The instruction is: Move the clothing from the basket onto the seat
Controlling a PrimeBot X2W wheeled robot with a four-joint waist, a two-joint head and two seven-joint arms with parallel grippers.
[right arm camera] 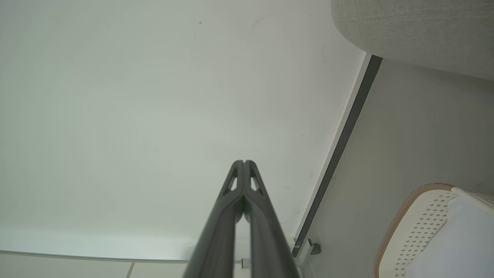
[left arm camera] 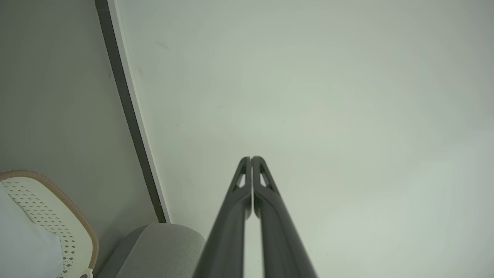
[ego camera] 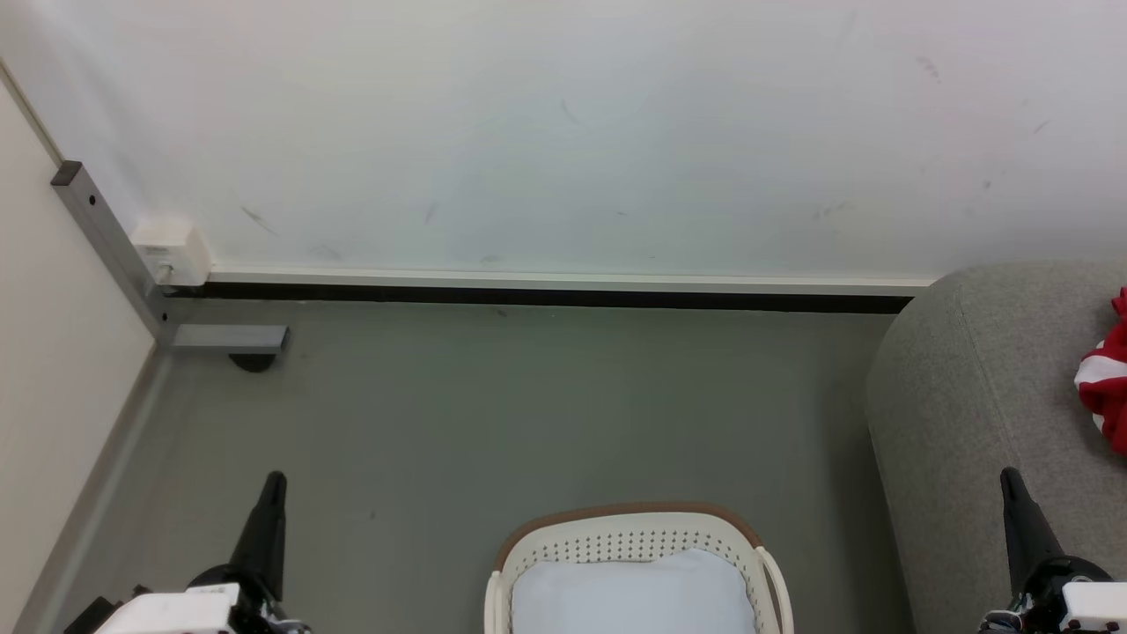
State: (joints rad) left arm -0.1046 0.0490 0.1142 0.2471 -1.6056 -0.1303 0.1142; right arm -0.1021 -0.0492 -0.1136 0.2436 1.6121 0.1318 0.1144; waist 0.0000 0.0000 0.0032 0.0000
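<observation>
Red clothing [ego camera: 1108,379] with white stripes lies on the grey seat [ego camera: 968,414] at the right edge of the head view. The cream basket [ego camera: 634,537] with a brown rim stands on the floor at bottom centre, holding a white lining sheet [ego camera: 634,599]; no red fabric shows in it. My left gripper [ego camera: 275,480] is at the lower left, shut and empty, fingertips together [left arm camera: 251,158]. My right gripper [ego camera: 1009,475] is at the lower right over the seat's front, shut and empty [right arm camera: 244,162]. The basket [left arm camera: 58,216] [right arm camera: 417,216] and the seat [left arm camera: 162,243] [right arm camera: 417,31] appear in both wrist views.
A white wall [ego camera: 563,132] with a dark skirting strip [ego camera: 546,295] runs across the back. A grey metal post [ego camera: 114,251] with a white box [ego camera: 172,251] stands in the left corner. Grey floor [ego camera: 493,414] lies between the wall and the basket.
</observation>
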